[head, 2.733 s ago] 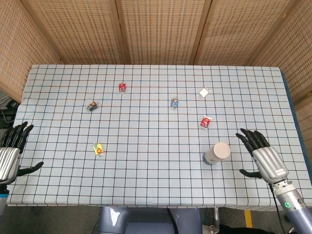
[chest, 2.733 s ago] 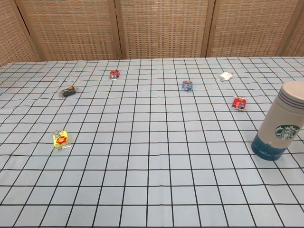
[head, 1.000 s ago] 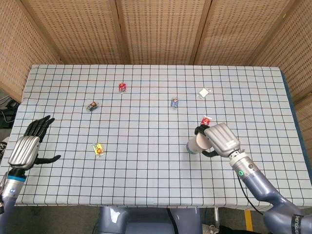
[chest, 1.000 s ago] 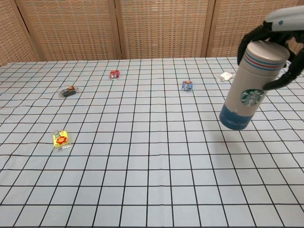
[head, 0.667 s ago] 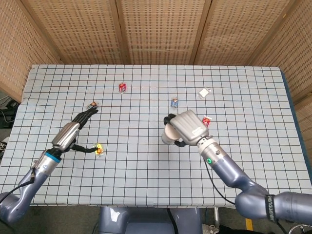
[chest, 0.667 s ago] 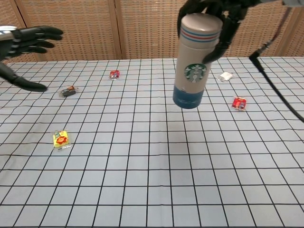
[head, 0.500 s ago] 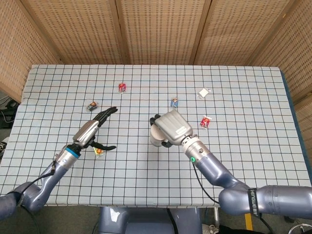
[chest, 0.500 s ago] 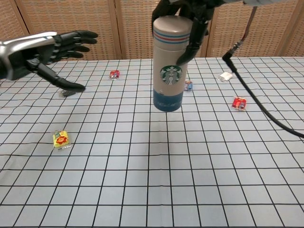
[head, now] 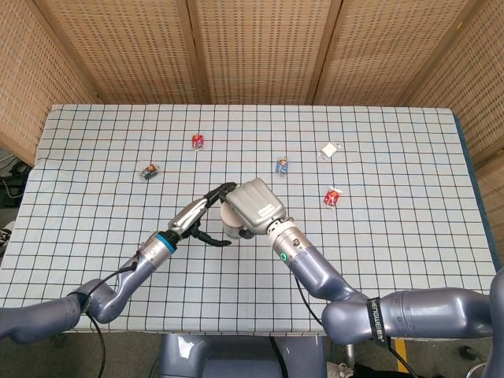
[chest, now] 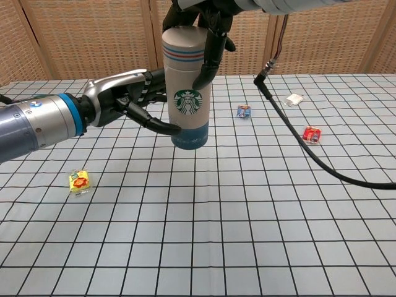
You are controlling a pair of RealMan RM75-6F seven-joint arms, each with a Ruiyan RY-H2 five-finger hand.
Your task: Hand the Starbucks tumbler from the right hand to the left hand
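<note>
The Starbucks tumbler is cream with a green logo, a blue base and striped bands near its top. It hangs upright above the middle of the checked table. My right hand grips it from above around the lid end; in the head view this hand covers most of the tumbler. My left hand has come in from the left at the tumbler's lower half. Its thumb curves to the tumbler's front near the blue base and its fingers pass behind it, spread apart. The left hand is not clamped on the tumbler.
Small packets lie scattered on the cloth: red, dark, blue, white, red and yellow. The right arm's black cable hangs over the table's right side. Wicker screens stand behind.
The right hand picked the tumbler up at the right and carried it left to the table's middle. The left hand swept in from the far left and now reaches around the tumbler's lower half.
</note>
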